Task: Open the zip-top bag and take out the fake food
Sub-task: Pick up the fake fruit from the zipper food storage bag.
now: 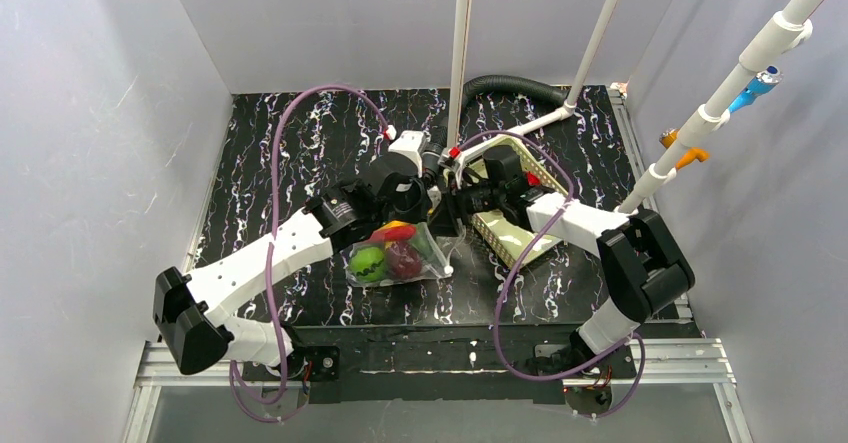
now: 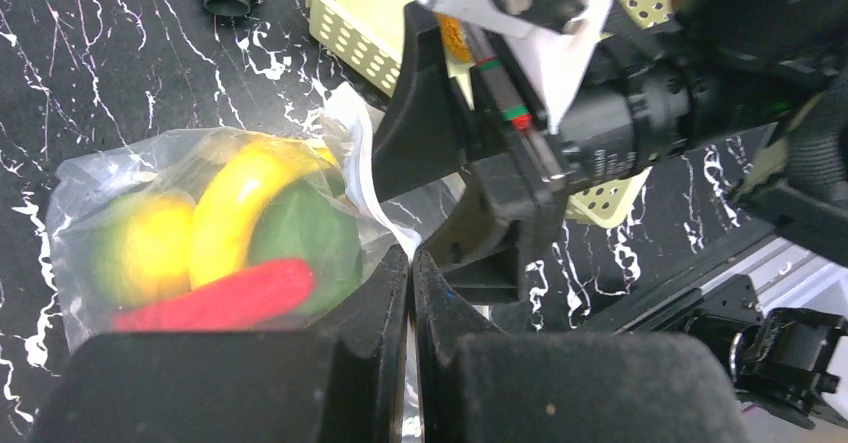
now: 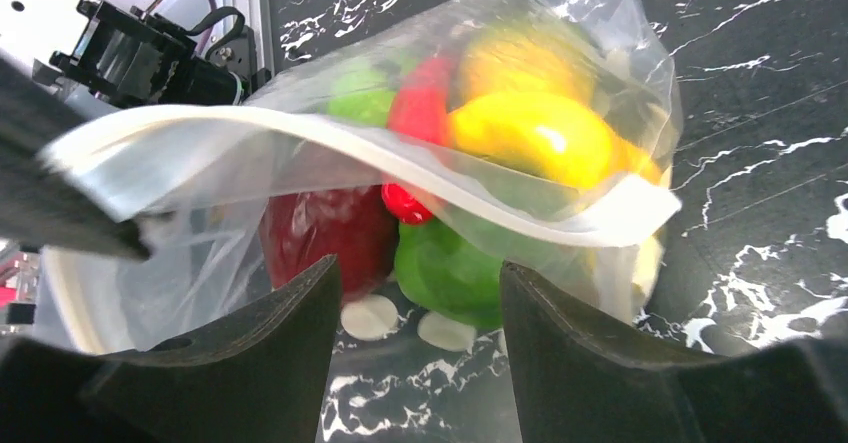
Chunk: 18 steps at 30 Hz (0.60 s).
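Note:
The zip-top bag (image 1: pixel 398 259) lies on the black marbled table between both grippers, mouth toward the right arm. Inside it are the fake food pieces: a yellow banana (image 3: pixel 530 133), a red chili (image 3: pixel 420 113), a dark red round fruit (image 3: pixel 325 228) and a green piece (image 3: pixel 450 268). My left gripper (image 2: pixel 411 259) is shut on the bag's edge film; it also shows in the top view (image 1: pixel 425 201). My right gripper (image 3: pixel 418 268) is open at the bag's gaping mouth, below the raised white zip lip (image 3: pixel 400 168), fingers flanking the red fruit and green piece.
The pale green slotted basket (image 1: pixel 512 225) stands just right of the bag, under the right arm, and also shows in the left wrist view (image 2: pixel 340 23). A black corrugated hose (image 1: pixel 510 86) and white poles stand at the back. The table's near edge is a metal rail.

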Each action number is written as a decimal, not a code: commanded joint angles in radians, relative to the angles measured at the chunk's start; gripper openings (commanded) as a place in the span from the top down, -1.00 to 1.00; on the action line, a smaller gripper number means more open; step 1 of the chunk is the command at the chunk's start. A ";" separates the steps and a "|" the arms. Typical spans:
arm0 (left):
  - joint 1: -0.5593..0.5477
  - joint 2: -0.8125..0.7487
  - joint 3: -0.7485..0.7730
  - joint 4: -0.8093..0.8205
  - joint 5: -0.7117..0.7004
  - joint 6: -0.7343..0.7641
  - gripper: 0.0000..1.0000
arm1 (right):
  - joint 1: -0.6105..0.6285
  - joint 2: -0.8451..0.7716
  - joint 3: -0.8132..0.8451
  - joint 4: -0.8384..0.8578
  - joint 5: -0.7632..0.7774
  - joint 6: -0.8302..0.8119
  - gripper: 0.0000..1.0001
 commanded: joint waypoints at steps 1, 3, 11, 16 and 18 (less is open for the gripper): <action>-0.005 -0.079 -0.047 0.107 -0.012 -0.040 1.00 | 0.038 0.034 0.012 0.107 0.043 0.137 -0.34; -0.006 -0.091 -0.066 0.133 -0.016 -0.051 1.00 | 0.049 0.040 0.018 0.119 0.049 0.173 -0.37; -0.005 -0.077 -0.078 0.182 0.003 -0.069 1.00 | 0.068 0.071 0.027 0.160 0.080 0.289 -0.50; -0.006 -0.066 -0.088 0.227 0.021 -0.101 1.00 | 0.098 0.101 0.042 0.175 0.101 0.362 -0.49; -0.005 -0.065 -0.090 0.239 0.024 -0.111 1.00 | 0.103 0.113 0.051 0.175 0.113 0.396 -0.48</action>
